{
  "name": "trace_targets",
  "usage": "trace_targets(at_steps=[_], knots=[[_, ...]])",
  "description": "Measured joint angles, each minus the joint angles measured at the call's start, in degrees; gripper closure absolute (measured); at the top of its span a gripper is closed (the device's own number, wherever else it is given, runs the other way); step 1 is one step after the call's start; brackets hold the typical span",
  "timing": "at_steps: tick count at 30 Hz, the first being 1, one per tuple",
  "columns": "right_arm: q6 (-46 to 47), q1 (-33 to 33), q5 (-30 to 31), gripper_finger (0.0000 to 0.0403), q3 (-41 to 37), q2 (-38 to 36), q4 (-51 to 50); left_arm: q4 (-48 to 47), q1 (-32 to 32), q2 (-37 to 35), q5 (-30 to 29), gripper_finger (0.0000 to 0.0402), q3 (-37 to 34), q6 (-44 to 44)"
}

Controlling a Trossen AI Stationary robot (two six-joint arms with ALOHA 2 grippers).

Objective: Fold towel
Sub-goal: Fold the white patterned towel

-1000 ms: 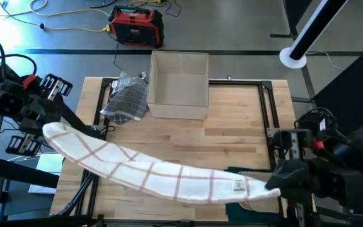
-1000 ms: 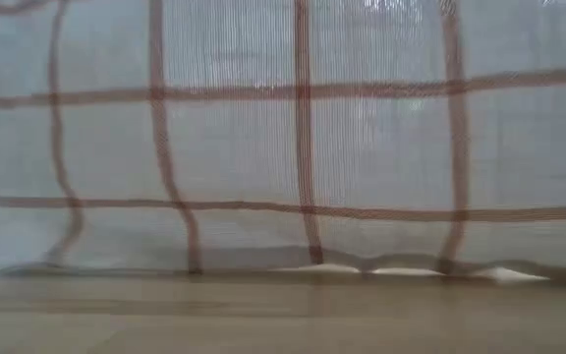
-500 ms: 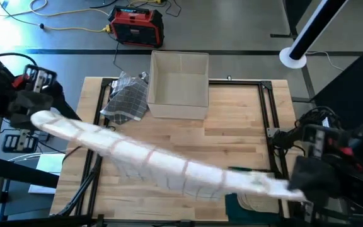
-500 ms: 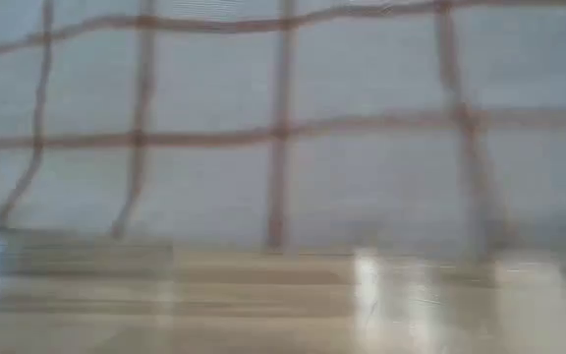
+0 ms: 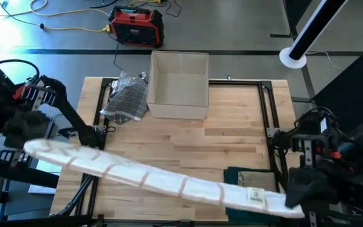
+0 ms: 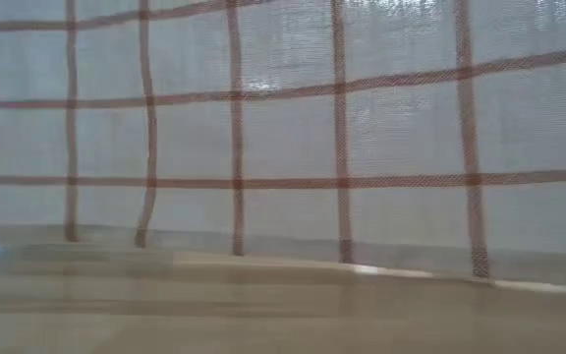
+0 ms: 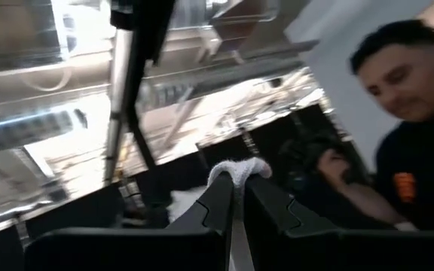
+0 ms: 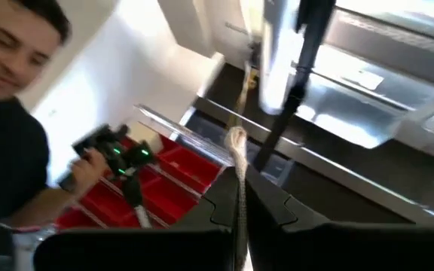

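Left hand [image 7: 234, 197]: fingers pressed together on one end of the towel [image 5: 162, 181]; a tuft of cloth pokes out past the fingertips in the left wrist view. Sits out beyond the left edge of the tabletop [image 5: 232, 135], lifted clear of it.
Towel: red-checked, strung as a long band between the two hands, running from past the left edge down toward the near right corner of the tabletop. Low view shows it hanging as a flat curtain, its hem about at the tabletop surface.
Reason for hold (judgement): both ends pinched and pulled apart so the cloth hangs flat and unwrinkled before being laid down for a fold.
Right hand [image 8: 241, 197]: pinching the other end, cloth edge between the closed fingers; off the near right corner of the tabletop.
Arm pose: both wrists tilted up, cameras facing the room, where a person shows.
Other items: cardboard box [image 5: 179, 85] at the far edge of the tabletop; grey checked cloth [image 5: 126, 99] just left of the box.
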Motion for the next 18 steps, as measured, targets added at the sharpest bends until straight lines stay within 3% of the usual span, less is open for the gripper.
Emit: trace_targets(at_steps=[5,11,18], knots=[[6.59,0.44,-0.72,0.0403,0.0,0.03,0.06,-0.54,-5.91,1.14,-2.09,0.0389,0.0,1.84],[4.71,1.19,-4.03,0.0403,0.0,0.03,2.01,4.0,-12.0,3.53,-10.29,0.0389,0.0,11.96],[1.98,1.27,3.32,0.0403,0.0,0.03,3.36,10.28,-18.06,4.96,-20.24,0.0389,0.0,21.4]])
